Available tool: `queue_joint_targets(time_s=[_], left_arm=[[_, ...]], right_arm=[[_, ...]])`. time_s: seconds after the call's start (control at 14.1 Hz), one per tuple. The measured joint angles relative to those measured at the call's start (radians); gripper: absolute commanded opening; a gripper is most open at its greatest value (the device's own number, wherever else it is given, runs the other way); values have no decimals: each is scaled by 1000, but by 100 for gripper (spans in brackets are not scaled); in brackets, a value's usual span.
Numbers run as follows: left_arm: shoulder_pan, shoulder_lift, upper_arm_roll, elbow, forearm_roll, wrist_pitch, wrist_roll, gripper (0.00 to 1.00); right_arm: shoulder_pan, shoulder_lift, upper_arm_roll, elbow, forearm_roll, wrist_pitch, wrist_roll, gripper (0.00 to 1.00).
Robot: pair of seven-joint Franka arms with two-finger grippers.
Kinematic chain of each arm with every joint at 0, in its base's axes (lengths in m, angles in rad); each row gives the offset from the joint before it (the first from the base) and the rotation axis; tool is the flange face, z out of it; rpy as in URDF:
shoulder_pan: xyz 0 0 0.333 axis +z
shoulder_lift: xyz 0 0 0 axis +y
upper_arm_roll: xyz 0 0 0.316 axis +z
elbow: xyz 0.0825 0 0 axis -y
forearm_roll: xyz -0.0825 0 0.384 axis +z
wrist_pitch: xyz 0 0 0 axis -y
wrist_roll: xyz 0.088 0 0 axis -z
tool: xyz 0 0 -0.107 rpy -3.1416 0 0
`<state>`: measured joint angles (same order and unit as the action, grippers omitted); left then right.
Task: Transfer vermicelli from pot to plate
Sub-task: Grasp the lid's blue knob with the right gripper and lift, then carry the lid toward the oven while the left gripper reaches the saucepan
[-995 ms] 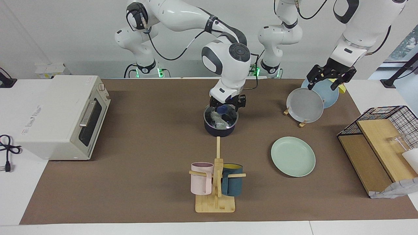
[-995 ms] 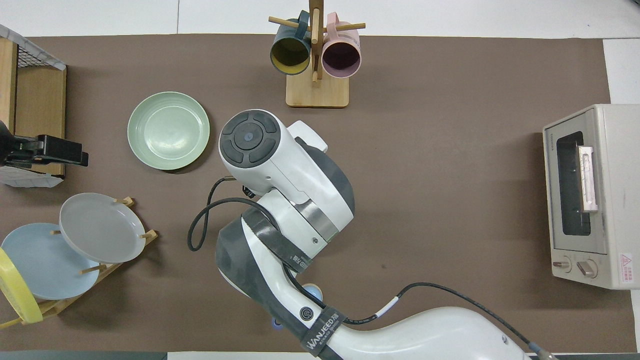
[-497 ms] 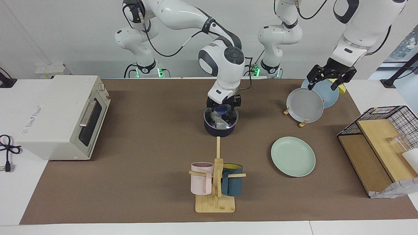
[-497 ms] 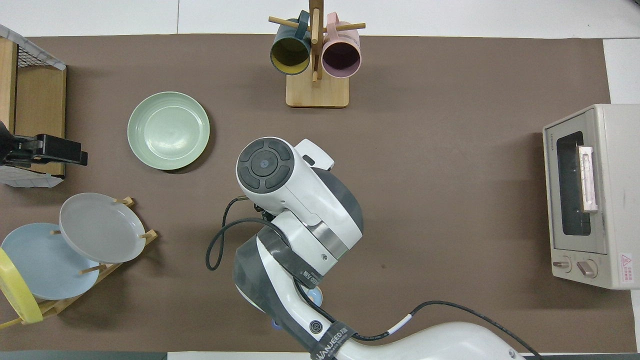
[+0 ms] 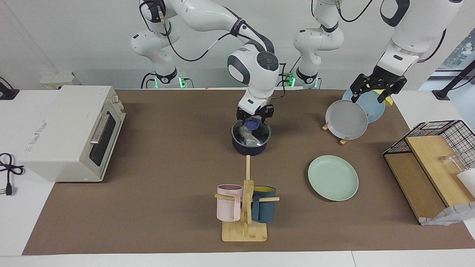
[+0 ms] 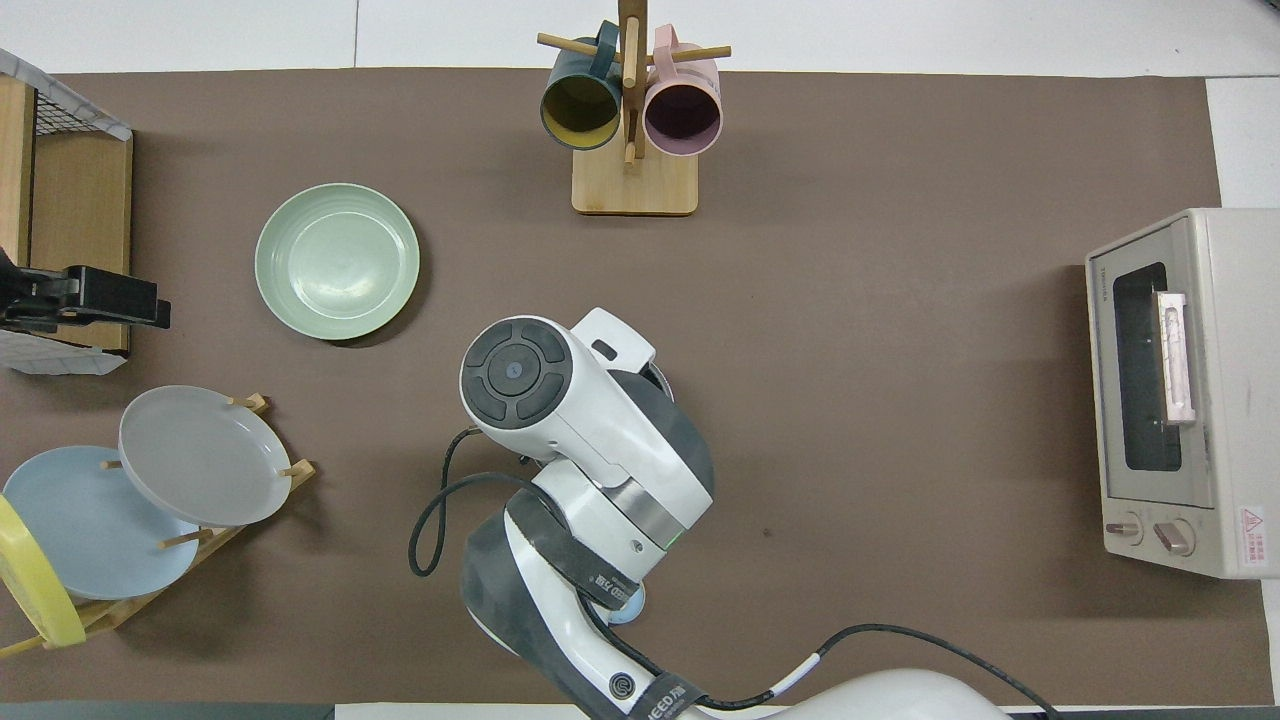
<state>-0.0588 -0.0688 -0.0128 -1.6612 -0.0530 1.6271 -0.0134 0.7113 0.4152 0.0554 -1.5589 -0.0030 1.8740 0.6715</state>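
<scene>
The navy pot (image 5: 249, 147) stands mid-table under a round glass lid (image 5: 259, 136) with a blue knob (image 5: 253, 122). The whitish vermicelli (image 5: 246, 134) shows through the lid, inside the pot. My right gripper (image 5: 255, 116) hangs straight down right over the knob; whether it touches the knob I cannot tell. The pot's handle is hidden. In the overhead view the right arm covers the pot. The mint-green plate (image 5: 333, 178) lies empty toward the left arm's end, farther from the robots than the pot; it also shows in the overhead view (image 6: 337, 260). My left gripper (image 5: 368, 96) waits over the plate rack.
A toaster oven (image 5: 70, 129) stands at the right arm's end. A mug tree (image 5: 245, 213) with a pink and a dark teal mug is farther from the robots than the pot. A rack holds a grey plate (image 5: 346, 119) and a light blue plate (image 5: 373, 107). A wire basket (image 5: 441, 128) with wooden boards is at the left arm's end.
My right arm's wrist has drawn back toward the robots and the gripper has come down over the knob. The lid and pot have not moved. The left arm is still.
</scene>
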Motion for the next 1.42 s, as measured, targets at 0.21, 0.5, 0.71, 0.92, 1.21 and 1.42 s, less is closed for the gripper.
queue_joint_targets(time_s=[0.21, 0.5, 0.71, 0.92, 1.21, 1.42], left_arm=[[1, 0, 3, -1, 0, 8, 0, 100], [1, 0, 4, -3, 0, 10, 0, 100], [1, 0, -1, -5, 0, 10, 0, 100], [0, 0, -5, -5, 0, 10, 0, 100], [0, 0, -5, -10, 0, 10, 0, 100], [0, 0, -5, -10, 0, 10, 0, 100]], right_arm=[[-2, -2, -2, 0, -4, 11, 0, 85], [-3, -3, -4, 1, -5, 18, 0, 77], [-7, -7, -5, 1, -10, 19, -1, 65], [-9, -10, -6, 0, -14, 18, -1, 49], [-9, -10, -6, 1, -14, 18, -1, 43], [-13, -18, -10, 31, -14, 3, -1, 42]])
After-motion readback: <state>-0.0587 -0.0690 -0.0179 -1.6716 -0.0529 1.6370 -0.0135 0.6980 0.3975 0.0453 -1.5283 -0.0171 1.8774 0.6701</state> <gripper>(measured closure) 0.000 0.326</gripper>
